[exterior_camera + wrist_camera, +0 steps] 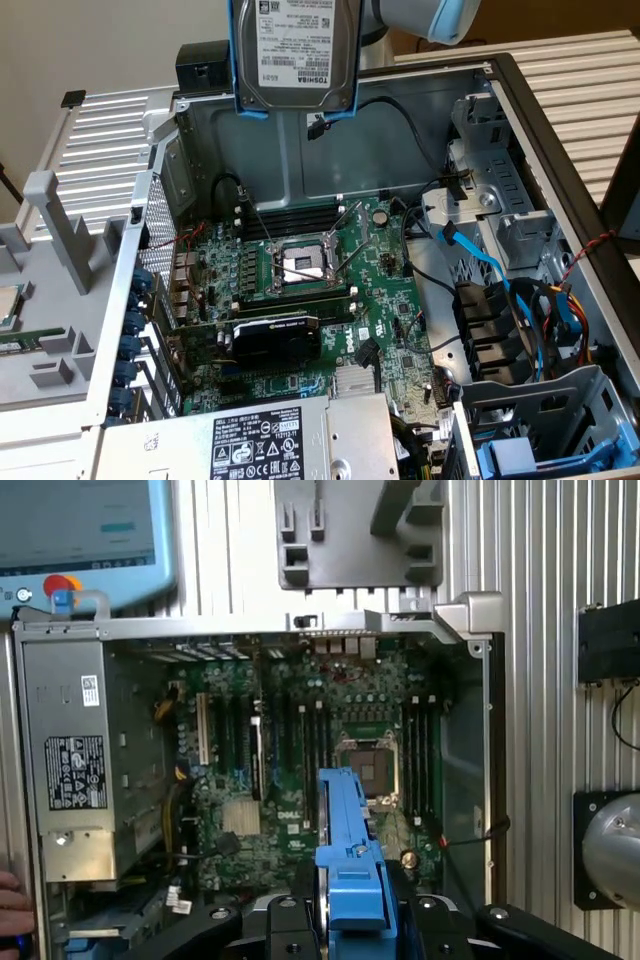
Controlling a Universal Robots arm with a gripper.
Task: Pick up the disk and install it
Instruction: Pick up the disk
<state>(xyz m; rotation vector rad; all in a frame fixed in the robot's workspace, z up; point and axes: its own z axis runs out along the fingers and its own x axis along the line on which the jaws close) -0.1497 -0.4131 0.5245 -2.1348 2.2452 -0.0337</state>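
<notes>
As far as progress goes, the pickup half looks done. The gripper is clamped on the disk, with its black fingers pressed against either side of the blue carrier and the drive edge-on to the wrist cam. In the exterior view the disk hangs at the top centre of the frame, label facing the camera. It's well above the open case and touching nothing inside it. So the install part isn't done yet, and I'd call it roughly halfway.

Looks-wise, the disk is a flat silver metal slab with a white printed label, wrapped in a glossy bright-blue plastic frame. The fingers are matte black and blocky.

Below it, the case is bare grey sheet steel, perforated on the side at the left of the frame. The motherboard is green and crowded, with a square metal socket mid-frame and a black card just below that. The power supply is a dull grey box with warning stickers, bottom centre.

The bay in the lower right corner has more of that blue plastic, and the disk is nowhere near it. Blue and black cables snake down the right side. The whole thing sits on a ribbed aluminium table.
</notes>
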